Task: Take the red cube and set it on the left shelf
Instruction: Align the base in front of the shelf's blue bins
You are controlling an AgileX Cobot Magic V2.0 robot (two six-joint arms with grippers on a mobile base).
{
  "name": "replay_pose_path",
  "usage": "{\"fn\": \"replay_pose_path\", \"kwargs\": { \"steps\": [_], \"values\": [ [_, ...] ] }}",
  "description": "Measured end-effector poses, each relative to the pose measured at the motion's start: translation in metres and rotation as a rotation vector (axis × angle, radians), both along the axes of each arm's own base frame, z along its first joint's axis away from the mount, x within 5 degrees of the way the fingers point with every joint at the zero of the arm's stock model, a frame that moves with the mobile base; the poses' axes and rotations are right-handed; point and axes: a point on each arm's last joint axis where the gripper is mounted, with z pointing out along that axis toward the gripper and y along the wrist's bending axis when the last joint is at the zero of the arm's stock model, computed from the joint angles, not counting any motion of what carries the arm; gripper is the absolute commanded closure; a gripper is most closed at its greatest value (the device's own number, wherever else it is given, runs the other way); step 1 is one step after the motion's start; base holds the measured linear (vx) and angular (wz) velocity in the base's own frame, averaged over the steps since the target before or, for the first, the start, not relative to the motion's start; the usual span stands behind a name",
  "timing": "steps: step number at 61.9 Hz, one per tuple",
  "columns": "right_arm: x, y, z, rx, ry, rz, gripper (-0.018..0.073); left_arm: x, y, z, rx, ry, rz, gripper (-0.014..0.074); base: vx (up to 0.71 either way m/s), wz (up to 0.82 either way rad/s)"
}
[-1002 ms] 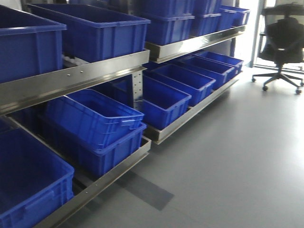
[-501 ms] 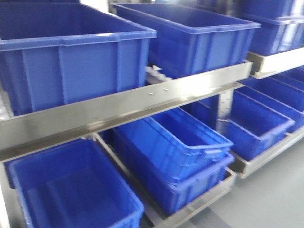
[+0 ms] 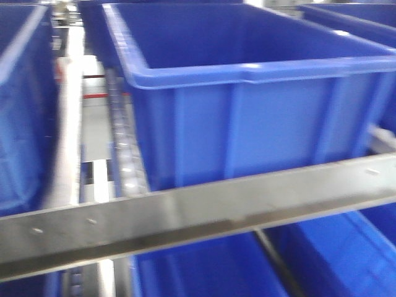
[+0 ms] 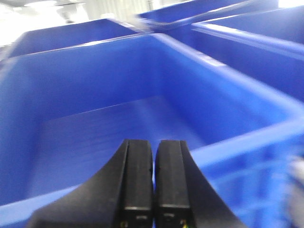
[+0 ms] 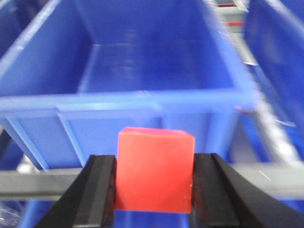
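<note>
Right gripper (image 5: 154, 190) clamps red cube (image 5: 156, 168)

Left gripper (image 4: 154, 145): two matte black fingers (image 4: 137, 180), each a flat rectangular pad with a squared top. The outer edges sweep outward in a curve toward the base. A thin horizontal seam crosses each pad low down, with small yellowish marks beneath it. Right gripper (image 5: 154, 164): matching black fingers (image 5: 100, 190) with flared bases and a faint grey sheen along the edges.
</note>
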Motion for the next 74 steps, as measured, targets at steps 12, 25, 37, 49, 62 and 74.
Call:
{"fn": "replay_pose_path", "kwargs": {
  "steps": [12, 25, 37, 49, 62, 74],
  "values": [
    [0.0000, 0.0000, 0.0000, 0.000, 0.000, 0.000, 0.0502, 0.0000, 0.0000, 0.0000, 0.000, 0.000, 0.000, 0.0491, 0.14, 0.49],
    [0.0000, 0.0000, 0.0000, 0.000, 0.000, 0.000, 0.0502, 0.0000, 0.0000, 0.0000, 0.000, 0.000, 0.000, 0.0491, 0.08, 0.36],
    [0.0000, 0.0000, 0.0000, 0.000, 0.000, 0.000, 0.0502, 0.0000, 0.0000, 0.0000, 0.000, 0.000, 0.000, 0.0491, 0.04, 0.23],
    [0.0000, 0.0000, 0.0000, 0.000, 0.000, 0.000, 0.0502, 0.0000, 0.0000, 0.0000, 0.000, 0.000, 0.000, 0.0491, 0.00, 0.00],
    [0.0000, 0.0000, 0.0000, 0.000, 0.000, 0.000, 0.0502, 0.0000, 0.0000, 0.0000, 0.000, 0.000, 0.000, 0.0491, 0.00, 0.00],
    [0.0000, 0.0000, 0.0000, 0.000, 0.000, 0.000, 0.0502, 0.0000, 0.0000, 0.0000, 0.000, 0.000, 0.000, 0.0491, 0.00, 0.00]
  ]
}}
